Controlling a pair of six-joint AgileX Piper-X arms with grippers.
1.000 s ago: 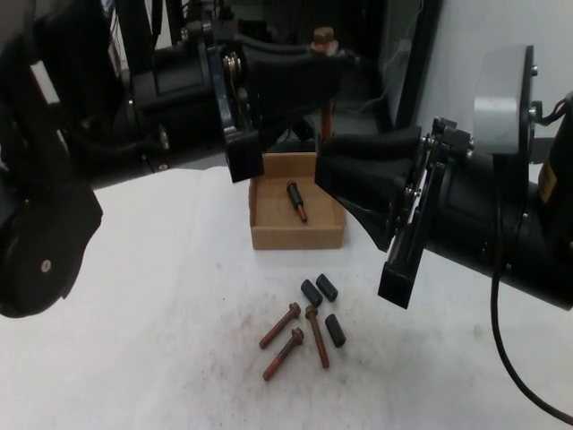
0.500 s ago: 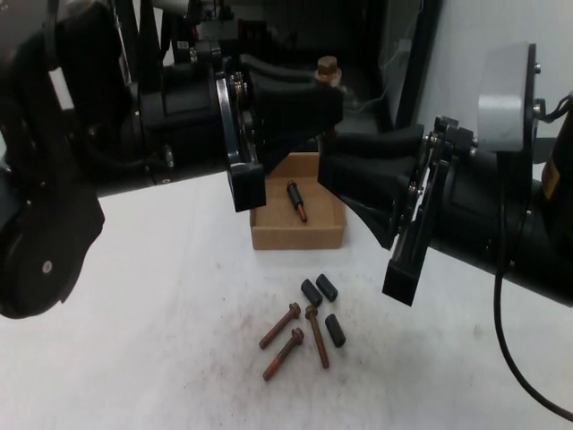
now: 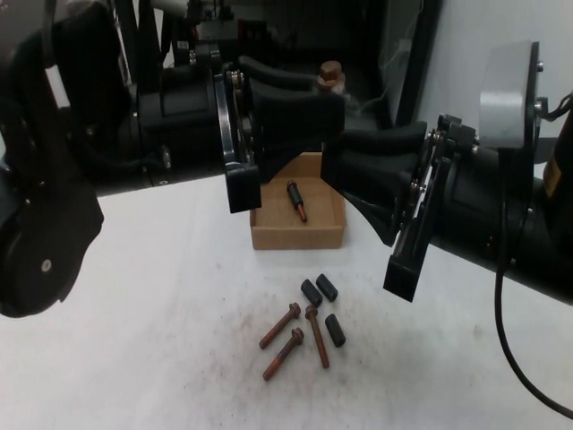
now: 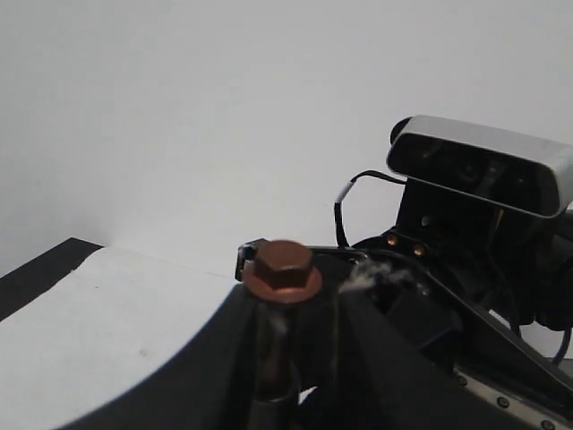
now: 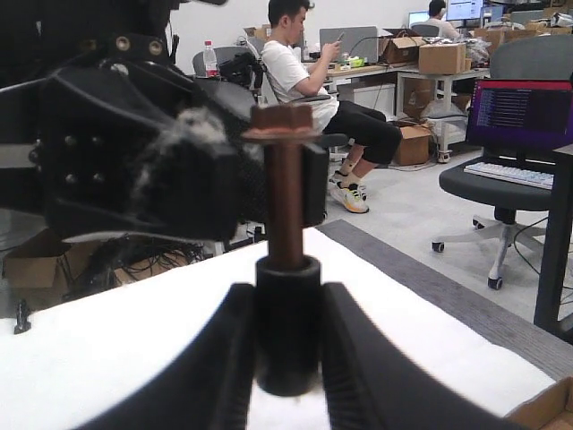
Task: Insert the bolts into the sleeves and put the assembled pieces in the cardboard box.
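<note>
Right wrist view: the right claw [image 5: 286,300] is clamped on a black cylindrical sleeve [image 5: 286,336], which stands upright between its fingers. A copper-coloured hex-head metal bolt [image 5: 285,193] stands vertically in the sleeve's top, head up, with much of its shank exposed. The left claw [image 4: 295,322] is open around that bolt just under the head, directly above the right claw. A brown cardboard box [image 3: 295,236] sits on the bench below both claws.
</note>
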